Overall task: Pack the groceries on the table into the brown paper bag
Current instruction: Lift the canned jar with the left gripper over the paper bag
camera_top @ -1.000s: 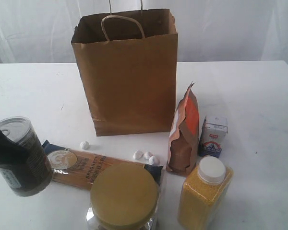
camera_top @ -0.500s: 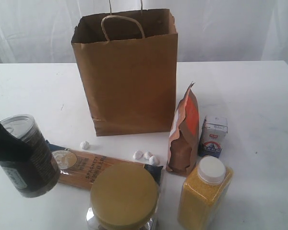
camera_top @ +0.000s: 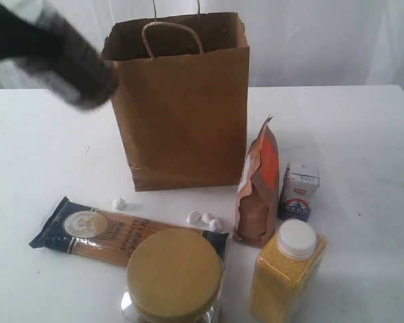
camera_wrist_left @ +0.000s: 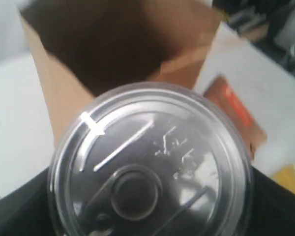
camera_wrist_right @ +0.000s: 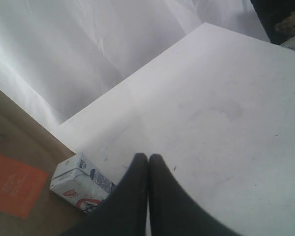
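The can (camera_top: 71, 67) high beside the bag (camera_top: 182, 114)
Our left claw (camera_wrist_left: 147, 209) clamps the tilted can; we should centre it over the opening and lower before letting go. Our right claw (camera_wrist_right: 148, 172) is pinched shut, empty.

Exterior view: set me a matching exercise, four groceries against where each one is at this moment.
Things:
1. dark tin can
2. navy spaghetti packet
3. small white-blue carton
4. yellow-grain bottle

Places:
A. lying flat on the table
B. upright, nearer the camera than the orange-brown pouch
C. in the air beside the top of the brown paper bag
D. upright, just right of the pouch in this view

Pairs: 1-C, 2-A, 3-D, 4-B.
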Available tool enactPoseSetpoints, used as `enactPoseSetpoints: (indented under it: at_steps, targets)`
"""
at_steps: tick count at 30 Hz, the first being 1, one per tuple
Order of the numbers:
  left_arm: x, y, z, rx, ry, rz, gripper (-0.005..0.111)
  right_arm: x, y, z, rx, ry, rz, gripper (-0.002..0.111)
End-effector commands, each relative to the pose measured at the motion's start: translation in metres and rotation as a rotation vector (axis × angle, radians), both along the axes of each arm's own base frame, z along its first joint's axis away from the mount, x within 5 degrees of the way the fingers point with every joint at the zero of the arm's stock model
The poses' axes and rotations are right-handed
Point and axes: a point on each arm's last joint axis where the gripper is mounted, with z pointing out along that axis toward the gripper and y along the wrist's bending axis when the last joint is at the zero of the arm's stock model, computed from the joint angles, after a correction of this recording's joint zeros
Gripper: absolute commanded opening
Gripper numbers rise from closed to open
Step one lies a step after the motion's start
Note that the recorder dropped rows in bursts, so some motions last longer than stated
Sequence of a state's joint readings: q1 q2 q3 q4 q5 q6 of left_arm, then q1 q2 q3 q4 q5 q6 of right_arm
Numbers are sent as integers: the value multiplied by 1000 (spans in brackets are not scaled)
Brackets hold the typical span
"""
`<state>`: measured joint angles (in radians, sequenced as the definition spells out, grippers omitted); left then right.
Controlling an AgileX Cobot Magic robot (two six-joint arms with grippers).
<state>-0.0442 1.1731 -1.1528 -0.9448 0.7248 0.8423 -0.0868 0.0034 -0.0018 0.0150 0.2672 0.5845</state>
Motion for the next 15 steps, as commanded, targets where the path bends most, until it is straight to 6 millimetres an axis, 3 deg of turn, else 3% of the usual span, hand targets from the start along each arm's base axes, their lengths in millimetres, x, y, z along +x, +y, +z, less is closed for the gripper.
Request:
enactPoseSetpoints:
  at_steps: [1,3,5,10,15]
  targets:
    - [1,3,77,-290,-253,126,0,0,-1,0,-20,-10,-5,0]
    - [4,6,101,-367,-363,160,0,0,-1,0,-20,-10,-5,0]
    - [14,8,111,-405,-443,175,0,0,-1,0,-20,-10,-5,0]
    - [53,-4,102,-535,-442,0,0,0,-1,0,-20,-10,-5,0]
    - [86,-20,72,-442,-507,-260,0,0,-1,1,-20,-12,-5,0]
